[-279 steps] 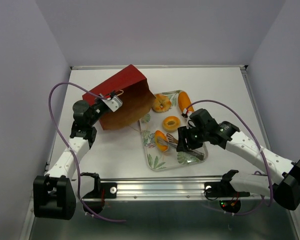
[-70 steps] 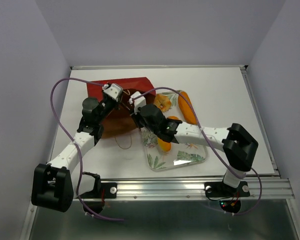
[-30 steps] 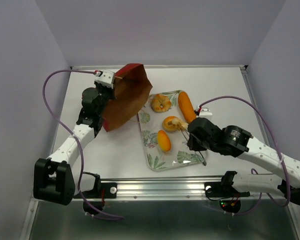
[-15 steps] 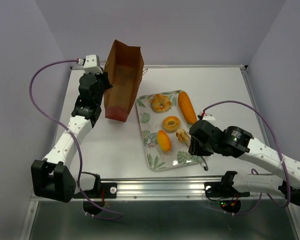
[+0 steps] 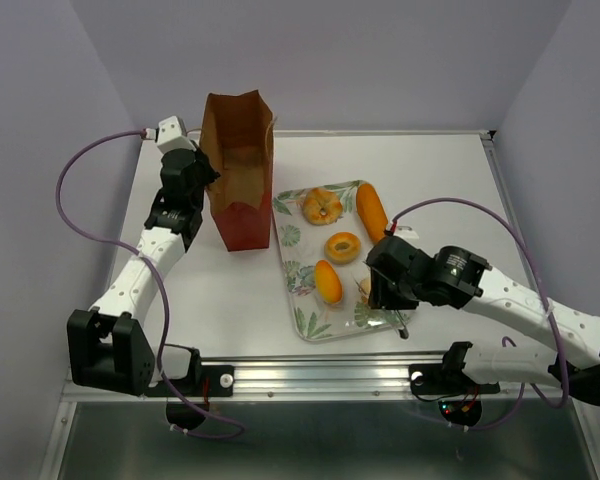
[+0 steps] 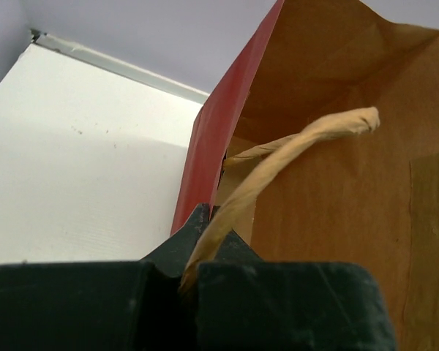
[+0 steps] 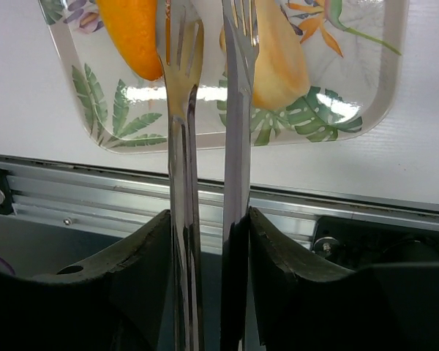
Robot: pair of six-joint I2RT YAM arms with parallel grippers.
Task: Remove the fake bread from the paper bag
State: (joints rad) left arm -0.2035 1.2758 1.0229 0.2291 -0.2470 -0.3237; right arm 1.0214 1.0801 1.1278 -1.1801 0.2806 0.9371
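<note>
We see left tool (image 6: 208, 234) clamped on twine handle (image 6: 293, 142) of paper bag (image 5: 242, 170); bag upright near surface's far left corner. Right tool (image 7: 211, 29) holding two forks slightly apart, above tray (image 5: 305, 320) near edge. Fake bread (image 5: 327, 281), five pieces, on tray. Pale bun (image 7: 278, 66) partly hidden behind one fork; we cannot tell whether they touch. Fork tips cut off.

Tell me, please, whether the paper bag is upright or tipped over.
Upright: the paper bag stands on its base, mouth upward, its twine handle pinched in the left gripper.
</note>
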